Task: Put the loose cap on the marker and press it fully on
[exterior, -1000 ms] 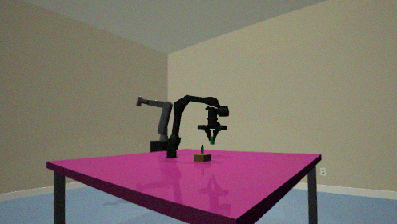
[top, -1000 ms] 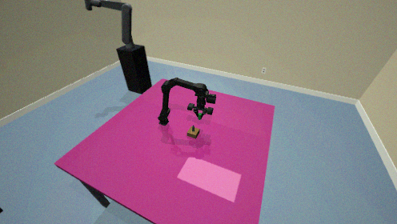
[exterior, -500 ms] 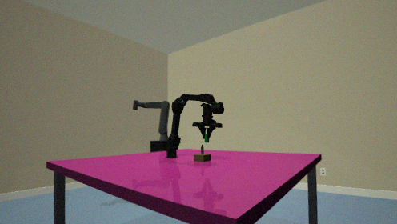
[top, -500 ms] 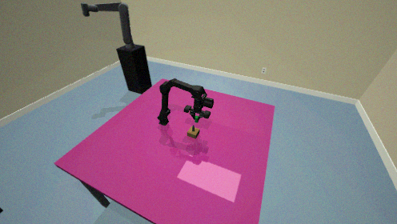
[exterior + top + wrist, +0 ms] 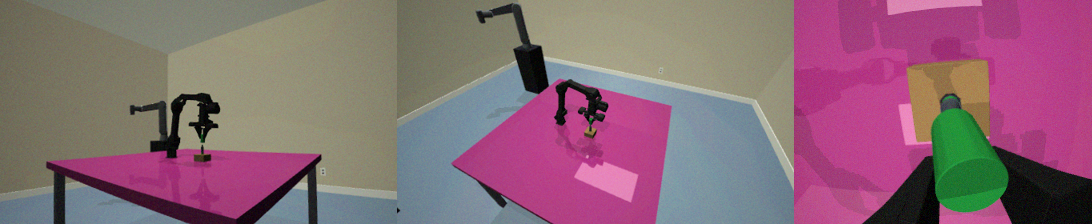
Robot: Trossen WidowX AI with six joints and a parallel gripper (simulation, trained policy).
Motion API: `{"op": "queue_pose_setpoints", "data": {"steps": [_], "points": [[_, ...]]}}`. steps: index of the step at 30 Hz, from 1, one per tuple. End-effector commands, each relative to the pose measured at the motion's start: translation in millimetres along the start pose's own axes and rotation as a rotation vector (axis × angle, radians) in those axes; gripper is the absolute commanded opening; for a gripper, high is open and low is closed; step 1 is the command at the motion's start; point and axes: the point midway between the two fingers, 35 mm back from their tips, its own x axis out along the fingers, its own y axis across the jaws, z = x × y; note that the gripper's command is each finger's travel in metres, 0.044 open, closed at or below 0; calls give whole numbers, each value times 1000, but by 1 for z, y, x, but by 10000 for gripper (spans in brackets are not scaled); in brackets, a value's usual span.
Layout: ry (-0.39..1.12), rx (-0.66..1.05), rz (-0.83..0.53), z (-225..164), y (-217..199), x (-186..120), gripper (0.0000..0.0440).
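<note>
The gripper [image 5: 591, 120] [image 5: 202, 137] [image 5: 966, 175] points down and is shut on the green cap [image 5: 591, 121] [image 5: 202, 139] [image 5: 961, 145]. It holds the cap upright above the marker. The dark marker [image 5: 590, 128] [image 5: 202, 149] [image 5: 951, 103] stands upright in the tan holder block [image 5: 589, 135] [image 5: 202, 158] [image 5: 926, 100]. In the exterior view a small gap shows between the cap's lower end and the marker's tip. In the wrist view the cap hides part of the block, and the marker's tip shows just beyond the cap's far end.
The holder block stands on the magenta table [image 5: 529, 160] [image 5: 140, 172] [image 5: 1039, 75], in front of the arm's base. A light pink patch [image 5: 607, 180] lies on the table towards the front. A grey arm on a black pedestal [image 5: 532, 70] stands behind the table.
</note>
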Motion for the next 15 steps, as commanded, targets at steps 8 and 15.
{"op": "queue_pose_setpoints", "data": {"steps": [8,15], "points": [[-16,-3,29,-2,1,17,0],[-29,-19,50,-2,1,33,0]]}}
